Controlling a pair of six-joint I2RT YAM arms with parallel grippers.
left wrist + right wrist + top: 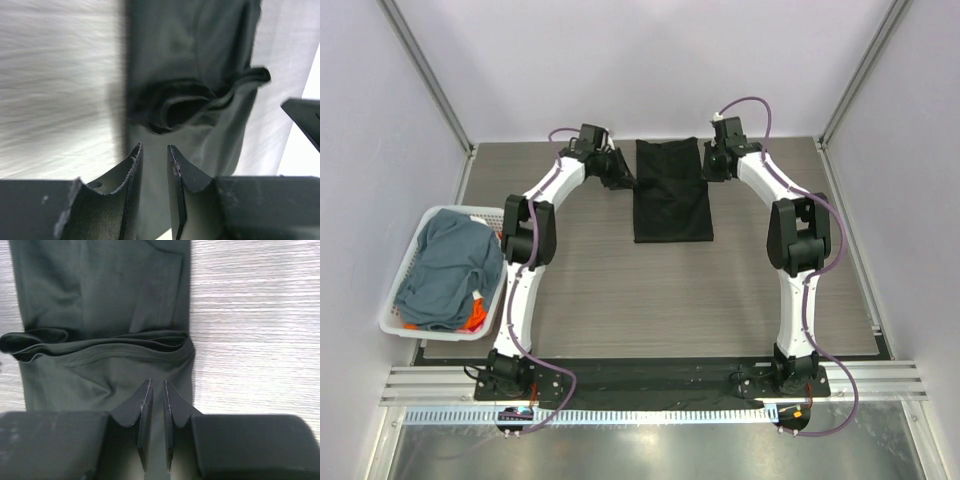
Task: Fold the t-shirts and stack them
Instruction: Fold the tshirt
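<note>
The black t-shirt (672, 195) lies folded into a broad rectangle at the far middle of the table. My left gripper (625, 180) is at its left side and my right gripper (712, 165) at its right side. In the left wrist view the gripper (155, 147) has its jaws close together with black cloth (200, 60) beyond them. In the right wrist view the gripper (158, 382) is nearly closed above the cloth. A slate blue-grey shirt (450, 265) and an orange one (475, 318) lie in the basket.
The white lattice basket (395, 325) stands at the table's left edge, beside the left arm. Grey enclosure walls ring the table. The table's far edge lies just behind both grippers.
</note>
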